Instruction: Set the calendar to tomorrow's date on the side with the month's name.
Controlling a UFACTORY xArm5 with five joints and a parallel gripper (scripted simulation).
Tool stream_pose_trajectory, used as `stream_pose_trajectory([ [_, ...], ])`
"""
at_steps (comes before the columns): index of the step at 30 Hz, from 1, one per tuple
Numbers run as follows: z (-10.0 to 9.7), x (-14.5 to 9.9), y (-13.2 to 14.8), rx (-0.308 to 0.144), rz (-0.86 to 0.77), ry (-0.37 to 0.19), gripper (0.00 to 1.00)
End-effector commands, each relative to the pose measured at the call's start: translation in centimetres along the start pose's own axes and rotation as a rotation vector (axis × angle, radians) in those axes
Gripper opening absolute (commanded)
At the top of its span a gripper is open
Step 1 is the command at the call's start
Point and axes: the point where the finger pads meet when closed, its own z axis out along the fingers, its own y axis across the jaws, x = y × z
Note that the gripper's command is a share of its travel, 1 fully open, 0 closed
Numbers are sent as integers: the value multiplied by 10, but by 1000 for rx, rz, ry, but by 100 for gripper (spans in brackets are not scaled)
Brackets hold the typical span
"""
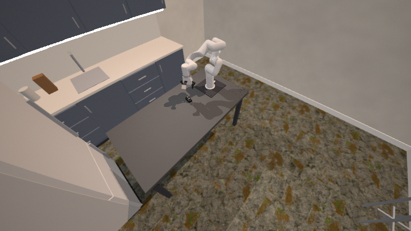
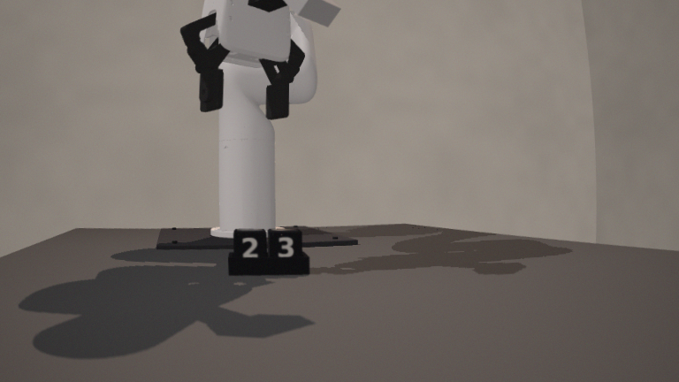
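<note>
1. Calendar cubes sit side by side in a low black tray [image 2: 268, 263] on the dark table [image 2: 450, 317], just in front of the arm's black base plate [image 2: 340, 241].
2. Left cube [image 2: 248, 244] shows a white "2" and the right cube [image 2: 285, 244] a white "3", both digits upright in the exterior view; the two cubes touch each other.
3. Any month name on the tray's front is too dark to read.
4. Above the tray and slightly to the left in the exterior view, the gripper [image 2: 244, 100] hangs well clear of the cubes, its black fingers [image 2: 210, 88] spread wide and pointing down with nothing between them.
5. A small grey box-shaped part [image 2: 309, 0] juts from the gripper's white housing, tilted.
6. Behind it the white xArm [image 2: 247, 178] rises as a column from the base plate; broad shadows of the arm fall across the table to both sides.
7. From the top view, the tray [image 1: 188, 98] appears as a small dark object near the table's far end, beside the arm [image 1: 208, 64].
8. A kitchen counter [image 1: 127, 62] with a sink [image 1: 89, 79] runs along the wall beyond the table.
</note>
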Motion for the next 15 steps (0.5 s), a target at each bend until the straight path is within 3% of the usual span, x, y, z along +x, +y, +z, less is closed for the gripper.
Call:
stream_pose_trajectory([
  [1, -6, -9, -2, -4, -174, 4, 100],
  [13, -14, -30, -8, -5, -546, 3, 100],
  [15, -14, -30, -8, -5, -546, 3, 100],
])
